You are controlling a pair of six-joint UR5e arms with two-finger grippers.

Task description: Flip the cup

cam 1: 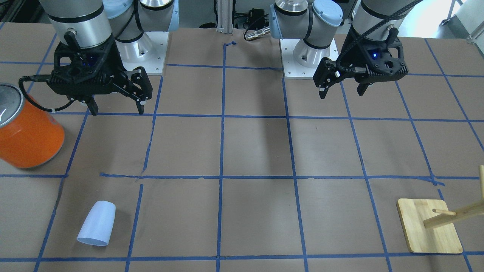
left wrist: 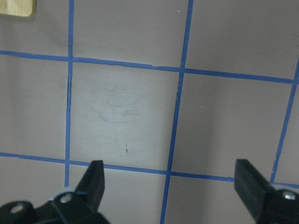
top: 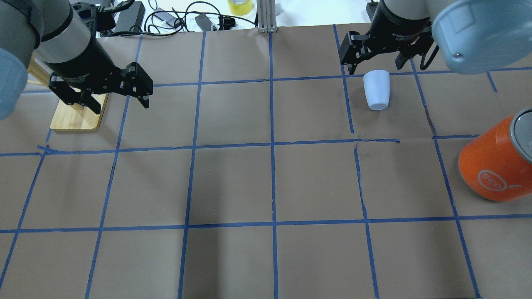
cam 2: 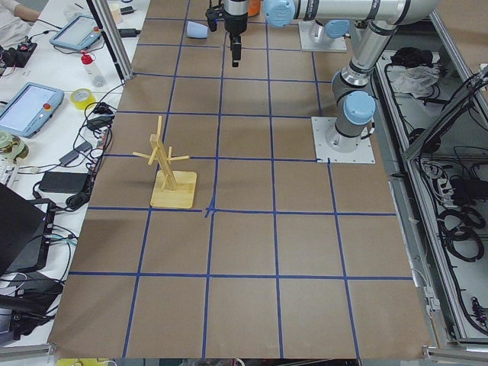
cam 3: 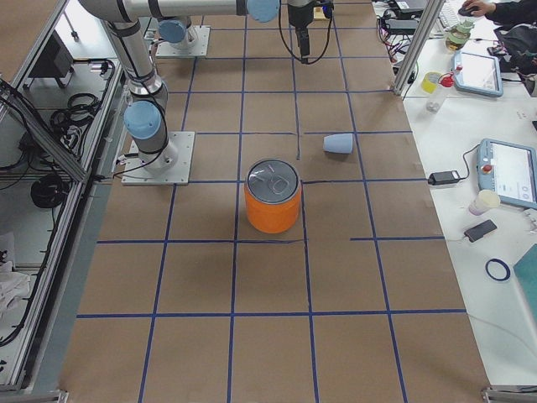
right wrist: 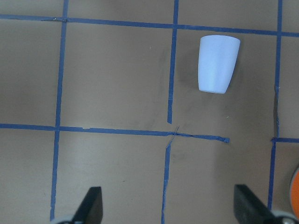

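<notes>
Closest to the front-facing camera, by the operators' edge of the desk (cam 1: pixel 257 151): small pale blue-white cup (cam 1: pixel 96 223), lying on its side inside one square of the blue tape grid (cam 1: pixel 221 151), on the robot's right half. Wider mouth end turned toward the operators, narrower base toward the robot. Same cup (top: pixel 376 89) seen from overhead near the far edge, and again as the cup (right wrist: pixel 218 64) from the right wrist camera, ahead of the fingers and touched by nothing. Right tool (cam 1: pixel 117 110) raised above the desk, nearer the robot's base than the cup and well apart from it, fingers spread wide with nothing between them; same wide spread on the right tool (top: pixel 373 64) from overhead. Large orange can (cam 1: pixel 28 132) with a silver lid (cam 1: pixel 7 102) standing well in from the desk's edges on the robot's right, nearer the robot than the cup and well apart from it. Left tool (cam 1: pixel 341 92) raised over the robot's left half, fingers likewise parted and empty, only bare desk and tape lines below the left tool (left wrist: pixel 170 179) in its wrist view. Wooden stand (cam 1: pixel 429 226) with a square base and angled pegs on the robot's left side, toward the operators' edge, well apart from the cup.
</notes>
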